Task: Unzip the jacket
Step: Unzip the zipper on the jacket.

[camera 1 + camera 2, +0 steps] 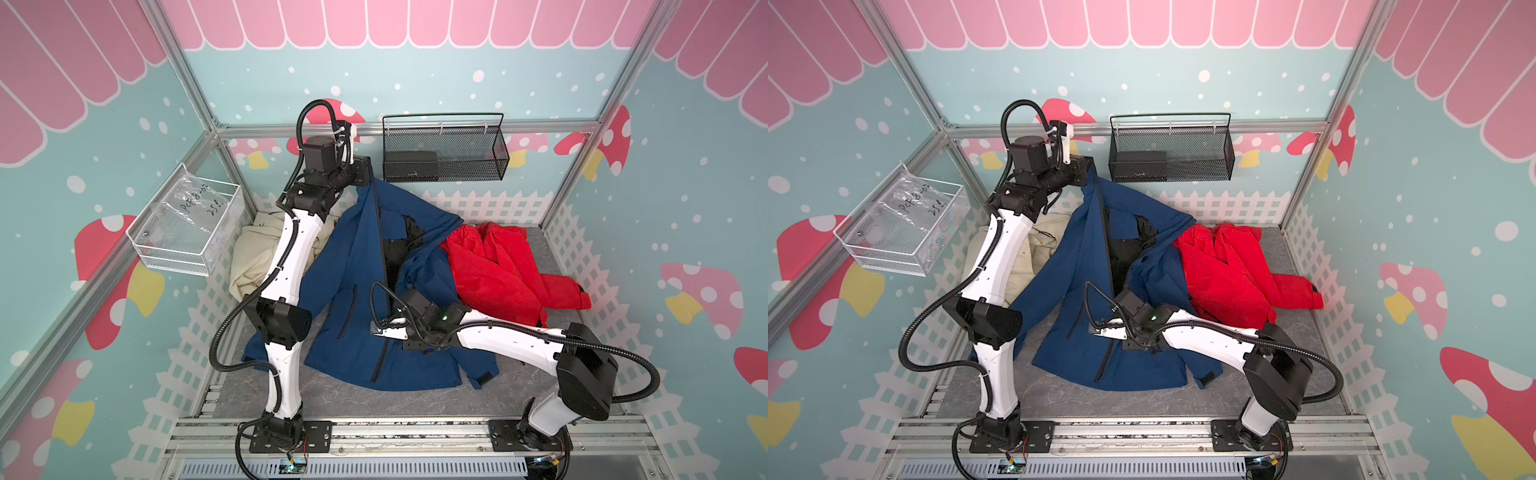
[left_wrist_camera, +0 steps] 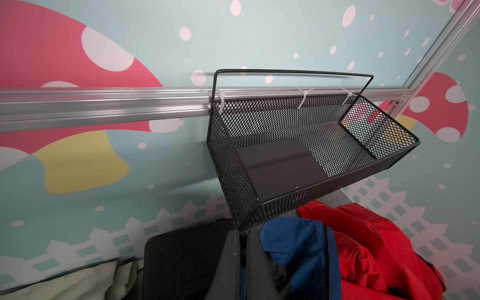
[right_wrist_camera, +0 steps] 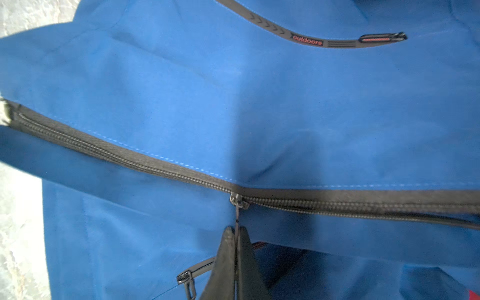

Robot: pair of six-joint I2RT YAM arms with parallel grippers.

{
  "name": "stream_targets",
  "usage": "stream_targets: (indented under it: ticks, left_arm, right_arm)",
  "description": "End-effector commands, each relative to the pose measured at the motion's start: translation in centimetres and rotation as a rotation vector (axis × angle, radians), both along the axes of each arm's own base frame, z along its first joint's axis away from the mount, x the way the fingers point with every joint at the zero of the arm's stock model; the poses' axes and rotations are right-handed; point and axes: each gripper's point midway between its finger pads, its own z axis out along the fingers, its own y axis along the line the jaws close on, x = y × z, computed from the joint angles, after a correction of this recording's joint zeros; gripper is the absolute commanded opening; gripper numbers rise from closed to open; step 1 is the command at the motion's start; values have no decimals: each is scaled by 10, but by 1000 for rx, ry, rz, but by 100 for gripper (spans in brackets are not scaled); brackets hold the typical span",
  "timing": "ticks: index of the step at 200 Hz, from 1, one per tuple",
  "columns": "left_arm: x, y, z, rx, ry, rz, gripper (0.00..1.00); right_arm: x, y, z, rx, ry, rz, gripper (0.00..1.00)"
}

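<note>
The blue jacket (image 1: 345, 291) (image 1: 1067, 291) lies on the grey table, its top end pulled up. My left gripper (image 1: 366, 183) (image 2: 242, 231) is shut on the blue fabric (image 2: 298, 249) at that raised top edge. The black front zipper (image 1: 380, 232) runs down from there. My right gripper (image 1: 395, 297) (image 3: 235, 230) is shut on the zipper pull, just below the slider (image 3: 239, 201). In the right wrist view the teeth are joined on one side of the slider and split into two tracks on the other. A pocket zipper (image 3: 185, 279) lies beside the fingers.
A red jacket (image 1: 511, 270) lies to the right of the blue one, and a beige garment (image 1: 257, 253) to its left behind the left arm. A black mesh basket (image 1: 444, 149) hangs on the back rail. A white wire basket (image 1: 187, 224) hangs on the left wall.
</note>
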Motion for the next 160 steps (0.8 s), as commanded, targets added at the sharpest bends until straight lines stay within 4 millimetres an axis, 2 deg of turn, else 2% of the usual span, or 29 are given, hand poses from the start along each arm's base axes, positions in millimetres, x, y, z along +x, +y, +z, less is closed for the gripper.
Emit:
stream_targets:
  ticks: [1, 76, 160]
  left_arm:
    - [-2, 17, 62, -67, -189, 50, 0]
    - [3, 17, 59, -74, -188, 53, 0]
    - [5, 21, 66, -80, -215, 75, 0]
  right_arm:
    - [-28, -14, -17, -68, 96, 35, 0]
    - [-44, -13, -27, -86, 151, 47, 0]
    - [-64, -13, -39, -97, 215, 69, 0]
